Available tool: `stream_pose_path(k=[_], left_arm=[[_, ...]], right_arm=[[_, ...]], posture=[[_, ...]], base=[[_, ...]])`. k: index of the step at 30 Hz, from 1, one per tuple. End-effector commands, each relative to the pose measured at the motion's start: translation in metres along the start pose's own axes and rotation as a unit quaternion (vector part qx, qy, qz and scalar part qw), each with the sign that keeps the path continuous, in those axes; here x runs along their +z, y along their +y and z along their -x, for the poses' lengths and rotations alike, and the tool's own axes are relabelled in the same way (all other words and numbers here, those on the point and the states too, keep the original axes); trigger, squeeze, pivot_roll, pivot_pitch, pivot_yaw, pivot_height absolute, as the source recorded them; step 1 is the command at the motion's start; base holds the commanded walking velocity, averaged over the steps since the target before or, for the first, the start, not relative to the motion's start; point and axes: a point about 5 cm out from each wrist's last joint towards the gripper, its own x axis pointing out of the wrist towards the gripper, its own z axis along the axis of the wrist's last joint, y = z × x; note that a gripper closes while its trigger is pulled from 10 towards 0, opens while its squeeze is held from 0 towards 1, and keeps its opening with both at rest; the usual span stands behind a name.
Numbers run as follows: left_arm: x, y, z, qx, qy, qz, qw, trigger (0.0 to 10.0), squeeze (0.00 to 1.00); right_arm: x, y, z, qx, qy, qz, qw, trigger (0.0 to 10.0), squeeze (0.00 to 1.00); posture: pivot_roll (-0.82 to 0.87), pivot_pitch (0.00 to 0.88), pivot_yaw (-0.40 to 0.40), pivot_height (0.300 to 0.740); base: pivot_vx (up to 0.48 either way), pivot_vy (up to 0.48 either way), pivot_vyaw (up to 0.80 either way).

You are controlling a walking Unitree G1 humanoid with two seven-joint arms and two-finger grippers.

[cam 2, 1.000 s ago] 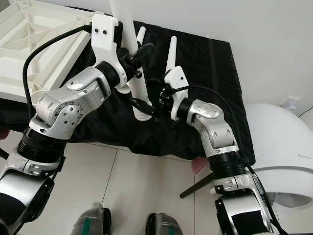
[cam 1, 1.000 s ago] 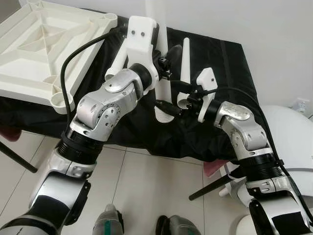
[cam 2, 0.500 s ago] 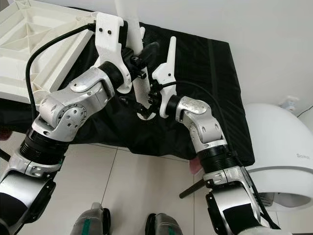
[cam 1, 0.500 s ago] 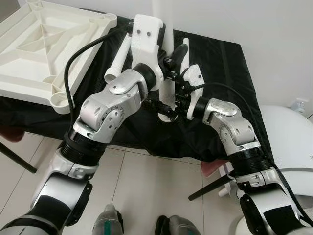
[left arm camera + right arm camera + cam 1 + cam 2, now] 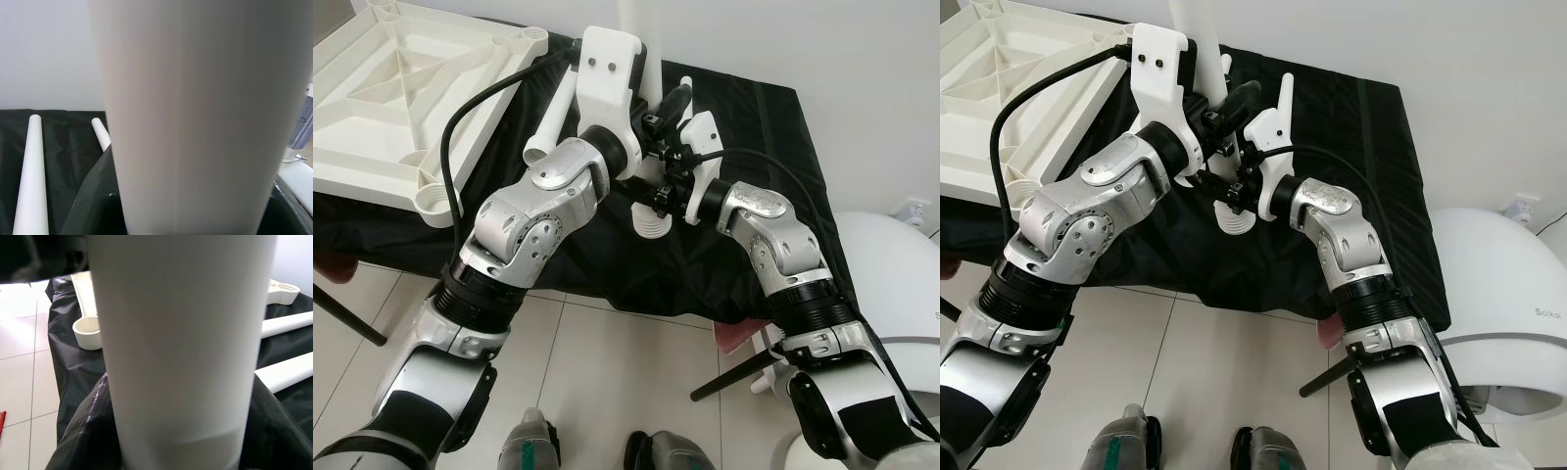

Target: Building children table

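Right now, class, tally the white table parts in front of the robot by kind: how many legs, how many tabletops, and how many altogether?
Table legs: 4 (held leg; three loose legs lying on the black cloth)
Tabletop: 1
Total: 5

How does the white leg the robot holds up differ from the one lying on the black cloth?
The held leg stands upright; the lying leg rests flat on the black cloth. The left hand grips the held leg, the right hand at its lower end; the lying leg is untouched. Both are plain white tubes.
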Motion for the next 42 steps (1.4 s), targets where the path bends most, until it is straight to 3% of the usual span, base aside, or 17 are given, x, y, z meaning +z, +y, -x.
stream_pose_path(k=[1,2,3,5,8,9,10,11,12,13,14,29,30,42], left_arm=[[-0.001,-0.023,0.002,-0.157,0.000,-0.004,0.988,10.0,0.00],[-0.001,-0.023,0.002,-0.158,0.000,-0.005,0.987,10.0,0.00],[-0.001,-0.023,0.002,-0.158,0.000,-0.005,0.987,10.0,0.00],[-0.001,-0.024,0.002,-0.160,-0.001,-0.006,0.987,10.0,0.00],[-0.001,-0.024,0.002,-0.160,-0.001,-0.007,0.987,10.0,0.00],[-0.001,-0.024,0.002,-0.161,-0.001,-0.007,0.987,10.0,0.00],[-0.001,-0.025,0.002,-0.161,-0.001,-0.006,0.987,10.0,0.00],[-0.001,-0.025,0.002,-0.161,-0.001,-0.006,0.987,10.0,0.00],[-0.001,-0.025,0.002,-0.163,-0.002,0.000,0.987,10.0,0.43],[-0.001,-0.025,0.002,-0.164,-0.002,0.004,0.986,10.0,0.43],[0.000,-0.024,0.002,-0.167,-0.002,0.011,0.986,10.0,1.00],[0.011,-0.022,0.010,-0.177,-0.015,0.061,0.982,10.0,1.00],[0.013,-0.023,0.011,-0.181,-0.019,0.064,0.981,10.0,0.00],[0.019,-0.026,0.021,-0.196,-0.032,0.067,0.978,10.0,0.00]], right_arm=[[0.007,-0.008,0.002,-0.016,-0.012,0.006,1.000,8.7,0.00],[0.007,-0.008,0.002,-0.015,-0.011,0.005,1.000,4.2,0.00],[0.007,-0.008,0.002,-0.015,-0.011,0.005,1.000,4.2,0.00],[0.006,-0.005,0.002,-0.005,-0.012,0.004,1.000,0.0,0.00],[0.005,-0.003,0.002,0.000,-0.012,0.004,1.000,0.0,0.00],[0.004,-0.002,0.002,0.005,-0.011,0.008,1.000,7.3,0.00],[0.003,0.000,0.002,0.008,-0.010,0.010,1.000,10.0,0.00],[0.003,0.000,0.002,0.008,-0.010,0.010,1.000,10.0,0.00],[0.002,0.001,0.002,0.008,-0.011,0.013,1.000,10.0,0.00],[0.002,0.001,0.002,0.009,-0.012,0.015,1.000,10.0,0.00],[0.002,0.001,0.001,0.003,-0.015,0.013,1.000,10.0,0.00],[-0.007,-0.008,0.006,-0.065,-0.022,-0.005,0.998,10.0,0.00],[-0.007,-0.009,0.007,-0.072,-0.024,-0.007,0.997,10.0,0.00],[-0.009,-0.029,0.014,-0.169,-0.035,-0.026,0.985,10.0,0.00]], posture=[[0.06,0.055,-0.112,0.740],[0.06,0.055,-0.112,0.740],[0.06,0.055,-0.112,0.740],[0.06,0.054,-0.110,0.740],[0.06,0.054,-0.110,0.740],[0.06,0.054,-0.108,0.740],[0.06,0.055,-0.107,0.740],[0.06,0.055,-0.107,0.740],[0.06,0.055,-0.104,0.740],[0.06,0.056,-0.103,0.740],[0.06,0.056,-0.101,0.740],[0.07,0.062,-0.093,0.740],[0.07,0.062,-0.091,0.740],[0.07,0.061,-0.089,0.740]], base=[[0.000,0.000,0.00],[0.000,0.000,0.00],[0.000,0.000,0.00],[0.000,0.000,0.00],[0.000,0.000,0.00],[0.000,0.000,0.00],[0.000,0.000,0.00],[0.000,0.000,0.00],[0.000,0.000,0.00],[0.000,0.000,0.00],[0.000,0.000,0.00],[0.000,0.000,0.00],[0.000,0.000,0.00],[0.000,0.000,0.00]])
